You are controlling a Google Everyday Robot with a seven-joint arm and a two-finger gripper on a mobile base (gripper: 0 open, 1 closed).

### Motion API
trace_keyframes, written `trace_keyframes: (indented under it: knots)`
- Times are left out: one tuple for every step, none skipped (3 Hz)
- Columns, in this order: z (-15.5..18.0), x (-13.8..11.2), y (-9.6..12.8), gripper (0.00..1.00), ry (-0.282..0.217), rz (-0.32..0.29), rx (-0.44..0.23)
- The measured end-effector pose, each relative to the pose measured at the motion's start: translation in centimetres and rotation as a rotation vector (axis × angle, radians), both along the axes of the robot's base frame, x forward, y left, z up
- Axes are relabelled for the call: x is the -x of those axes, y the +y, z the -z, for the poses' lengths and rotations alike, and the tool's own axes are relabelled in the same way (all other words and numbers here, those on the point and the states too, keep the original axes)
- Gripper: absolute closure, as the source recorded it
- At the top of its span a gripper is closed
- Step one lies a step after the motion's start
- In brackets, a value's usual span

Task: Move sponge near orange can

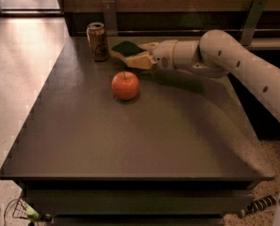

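The sponge [126, 48], dark green scouring face up and pale foam below, lies toward the far left corner of the counter [130, 145], close to the far edge and just right of the orange can [98, 41], apart from it. It sits between the tan fingers of the gripper [130, 55], which are opening at its right-hand end. Whether its underside already rests on the counter cannot be told.

Handling, by judgement: the sponge is light and soft. The foam body yields under pressure, so a firm pinch across its thickness, set well in from the wavy edge, holds best. The rough top gives friction, and nothing about it is fragile. A loose hold at the very rim would let it fold or slip.

The orange can stands upright near the far left corner, silver rim up. It is probably light too and would tip easily if nudged, so the sponge is best let go without brushing it.

The red apple [125, 85] rests nearer the middle of the counter, on the near side of the gripper and well clear of the can.

The white arm [234, 60] reaches in from the right edge, running low along the far side of the counter.
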State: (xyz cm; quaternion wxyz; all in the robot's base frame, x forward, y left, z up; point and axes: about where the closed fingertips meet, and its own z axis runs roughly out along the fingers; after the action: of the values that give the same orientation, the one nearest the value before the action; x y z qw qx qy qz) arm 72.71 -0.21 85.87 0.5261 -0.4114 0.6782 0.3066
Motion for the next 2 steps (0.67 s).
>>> trace_keyframes:
  knots:
    - [0.05, 0.03, 0.30, 0.59, 0.001, -0.005, -0.001]
    - [0.11, 0.09, 0.70, 0.28, 0.002, -0.010, -0.002]
